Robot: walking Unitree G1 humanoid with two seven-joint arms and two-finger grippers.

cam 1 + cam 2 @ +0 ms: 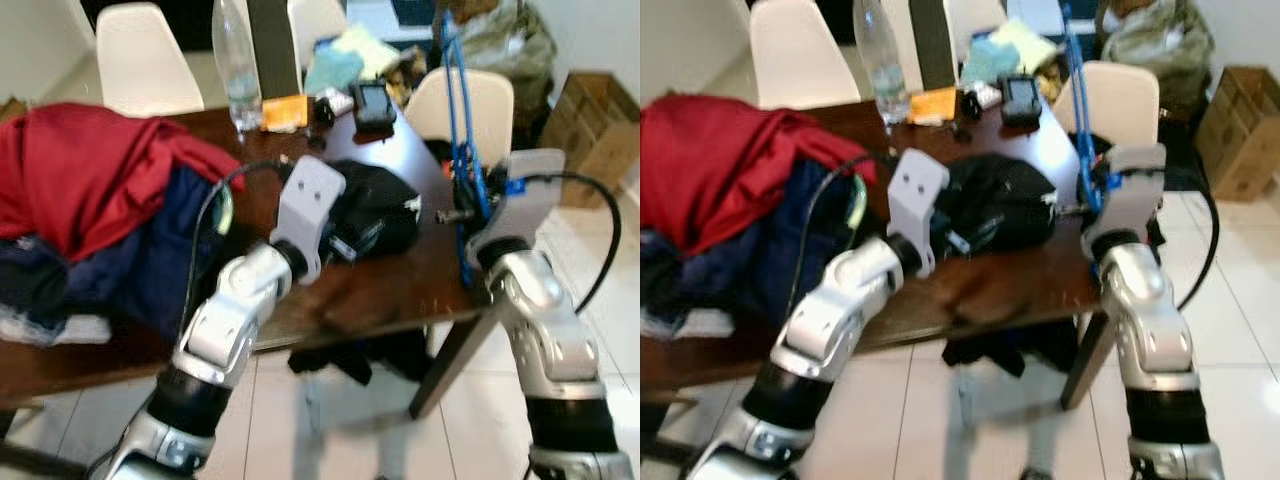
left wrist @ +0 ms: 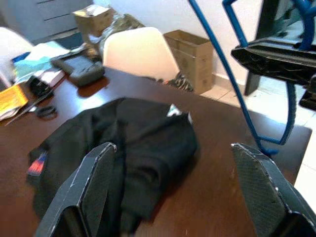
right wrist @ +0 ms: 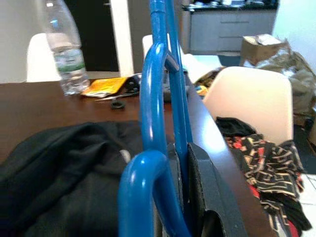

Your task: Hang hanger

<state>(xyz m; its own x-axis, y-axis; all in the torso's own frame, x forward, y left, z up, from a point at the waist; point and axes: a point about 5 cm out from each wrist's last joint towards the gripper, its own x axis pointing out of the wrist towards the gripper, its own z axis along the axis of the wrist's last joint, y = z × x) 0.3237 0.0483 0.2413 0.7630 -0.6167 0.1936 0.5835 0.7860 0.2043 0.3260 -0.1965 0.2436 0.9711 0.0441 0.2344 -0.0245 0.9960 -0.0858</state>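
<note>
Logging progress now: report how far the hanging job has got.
Done: the right gripper is shut on the blue hanger, lifted at the table edge. In hand: the left gripper is open over the black garment, not gripping it. Left: getting the garment onto the hanger and hanging it; no rail is visible.

A dark brown wooden table (image 1: 400,290) carries a heap of red and navy clothes (image 1: 100,200) at the robot's left, a crumpled black garment (image 1: 375,210) near the middle, and farther back a clear plastic bottle (image 1: 233,65), an orange packet (image 1: 283,110), a small black ring (image 2: 45,111) and a black device (image 1: 373,103)
</note>
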